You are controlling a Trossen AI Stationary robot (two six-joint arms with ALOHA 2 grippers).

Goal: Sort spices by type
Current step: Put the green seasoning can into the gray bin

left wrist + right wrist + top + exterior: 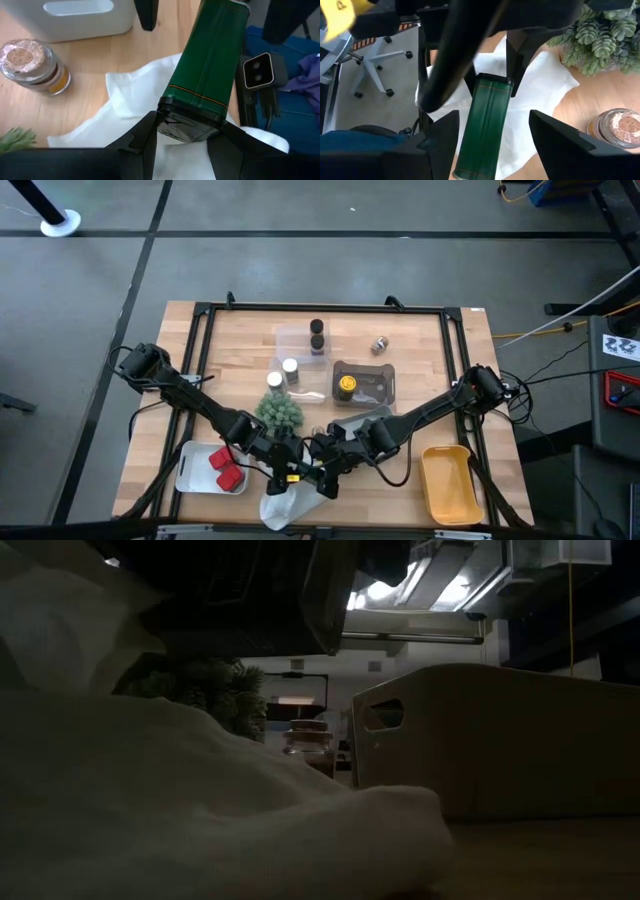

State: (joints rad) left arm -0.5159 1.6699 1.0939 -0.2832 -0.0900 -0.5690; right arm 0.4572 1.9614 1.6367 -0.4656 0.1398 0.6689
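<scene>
Spices: one green tin [207, 75], two red packets [225, 469], one yellow-capped jar [346, 385]

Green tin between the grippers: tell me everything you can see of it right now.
The green tin is a tall, rectangular, dark green container that looks like metal, with thin gold and red bands near its dark end. The left gripper is shut on that end, holding it over the white cloth. The right gripper stands open around it, its fingers clear of the sides.

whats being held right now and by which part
The left gripper clamps one end of a green rectangular tin above the white cloth. The right gripper stands open around the tin, not gripping.
</scene>
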